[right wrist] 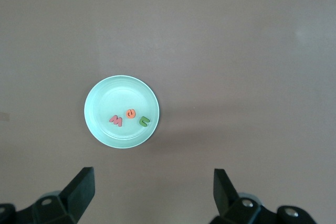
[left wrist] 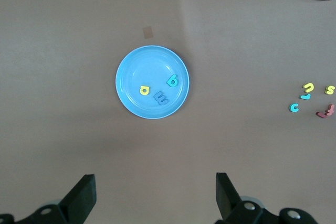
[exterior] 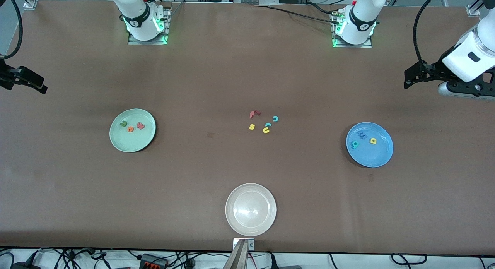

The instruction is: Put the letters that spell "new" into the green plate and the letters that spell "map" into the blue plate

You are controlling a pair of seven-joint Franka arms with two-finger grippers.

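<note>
Both words look sorted. The green plate [exterior: 132, 130] sits toward the right arm's end of the bench [exterior: 247, 67] and holds the green n [exterior: 123, 124], orange e [exterior: 130, 128] and red w [exterior: 140, 126], lying in a row across its upper half in the front view. The blue plate [exterior: 369, 144] sits toward the left arm's end and holds the blue m [exterior: 362, 135] near its 11 o'clock, the teal p [exterior: 354, 144] near 9 o'clock and the yellow a [exterior: 373, 141] just past centre toward 2 o'clock.

The left pincer [left wrist: 155, 192] hangs high over the bench edge at the left arm's end, fingers spread wide and holding nothing. The right pincer [right wrist: 152, 190] hangs the same way over the right arm's end, wide apart and empty. Both arms wait.

Between the plates, a loose cluster lies on the bench: red f [exterior: 253, 114], teal c [exterior: 275, 118], yellow s [exterior: 251, 126], yellow u [exterior: 266, 130], and one more small teal piece [exterior: 267, 125] touching the u. A beige plate [exterior: 251, 209] lies nearest the camera, empty.

My judgement: little remains, so the main risk is overdoing it. A further reach could grab a leftover, since the u resembles the n and the c matches the p's colour. A low sweep toward a plate could also nudge its rim and slide the light foam letters out.
</note>
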